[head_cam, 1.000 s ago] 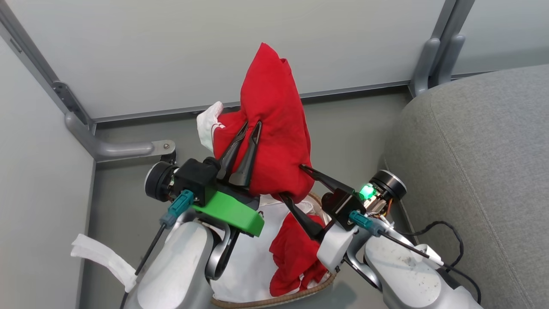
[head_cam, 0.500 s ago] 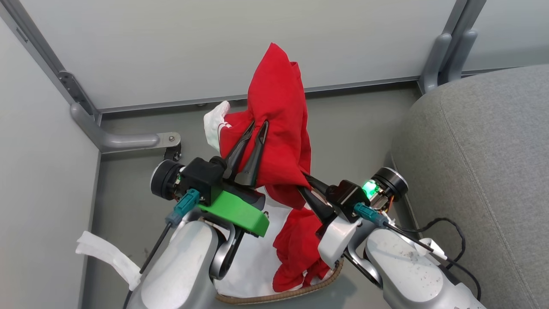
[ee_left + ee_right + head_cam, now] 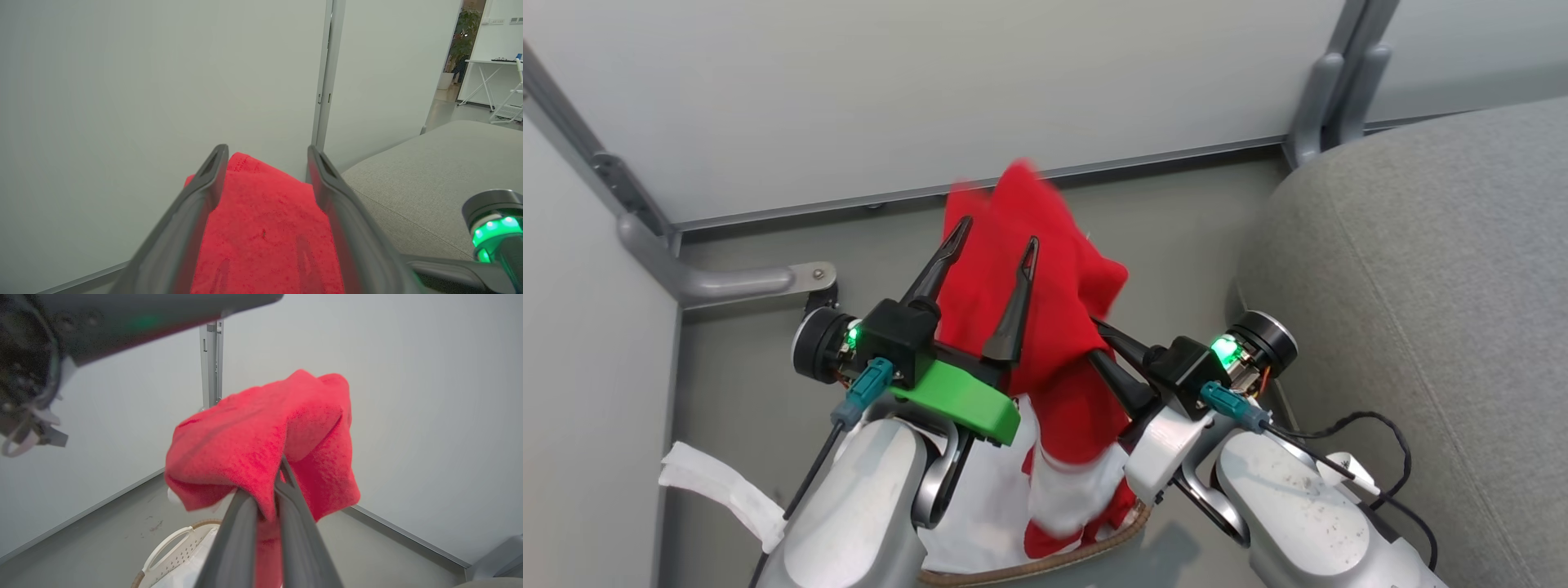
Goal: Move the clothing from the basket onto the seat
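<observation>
Listing contents at the lift stage, cloth raised and no transfer made yet.

1. Red garment [image 3: 1045, 302]: soft red fabric, bunched and held up above the basket, with a white-trimmed tail hanging down toward it. It is probably held this high so its full length clears the rim before any swing to the side.

2. Right gripper [image 3: 1098, 343]: fingers pressed together on a fold of the red garment. The right wrist view shows cloth draped down both sides of the pinch. It alone carries the load.

3. Left gripper [image 3: 992, 245]: fingers spread wide and pointing up, with cloth lying between and behind them but not squeezed. This appears to leave the weight to the arm nearer the seat.

4. Basket [image 3: 1054, 562]: white perforated plastic with a brown woven rim and a white liner [image 3: 980, 506] inside. It stands on the grey floor [image 3: 752, 367] beneath both arms. A low red fold rests at its right side. Whether that is a separate piece or the same garment's tail cannot be told.

5. Seat [image 3: 1421, 286]: large grey woven cushion on the robot's right, well apart from the raised cloth. No red shows on its visible part.

Risk noted: the loose tail may catch on the rim during a sideways carry.
</observation>
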Robot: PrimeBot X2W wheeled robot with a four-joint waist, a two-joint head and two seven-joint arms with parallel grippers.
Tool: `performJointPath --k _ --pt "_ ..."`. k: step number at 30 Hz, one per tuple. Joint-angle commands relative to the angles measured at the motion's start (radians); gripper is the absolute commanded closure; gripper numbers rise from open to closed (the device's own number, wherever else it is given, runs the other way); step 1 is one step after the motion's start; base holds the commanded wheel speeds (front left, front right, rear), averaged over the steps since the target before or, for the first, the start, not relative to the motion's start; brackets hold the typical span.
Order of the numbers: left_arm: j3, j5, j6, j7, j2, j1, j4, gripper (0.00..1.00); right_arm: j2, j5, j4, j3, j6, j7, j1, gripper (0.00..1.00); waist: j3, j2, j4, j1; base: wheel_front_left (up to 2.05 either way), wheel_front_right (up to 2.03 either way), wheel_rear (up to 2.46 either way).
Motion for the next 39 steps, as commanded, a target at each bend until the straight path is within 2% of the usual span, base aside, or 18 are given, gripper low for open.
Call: performJointPath --k 1,13,25,28,39 --pt "0.010 0.013 0.002 -0.001 0.001 0.009 0.005 0.00 -0.004 0.006 -0.015 -0.001 -0.001 -0.002 0.017 1.00 0.001 0.0000 -0.041 0.0000 0.00 0.00 0.00" --pt "0.081 0.070 -0.017 -0.001 0.002 0.044 0.040 0.00 -0.003 0.010 -0.107 -0.053 -0.001 -0.002 0.086 1.00 0.011 0.0000 -0.283 0.0000 0.00 0.00 0.00" --pt "0.122 0.097 -0.031 -0.001 0.003 0.076 0.058 0.00 -0.002 0.009 -0.179 -0.157 -0.001 -0.002 0.180 1.00 0.024 0.0000 -0.504 0.0000 0.00 0.00 0.00" --pt "0.114 0.094 -0.034 -0.001 0.002 0.079 0.059 0.00 -0.002 0.001 -0.192 -0.189 -0.001 -0.002 0.200 1.00 0.028 0.0000 -0.532 0.0000 0.00 0.00 0.00" --pt "0.027 0.069 -0.041 -0.001 0.003 0.016 0.091 0.00 -0.011 -0.066 -0.262 -0.366 -0.001 -0.002 0.236 1.00 0.080 0.0000 -0.552 0.0000 0.00 0.00 0.00"
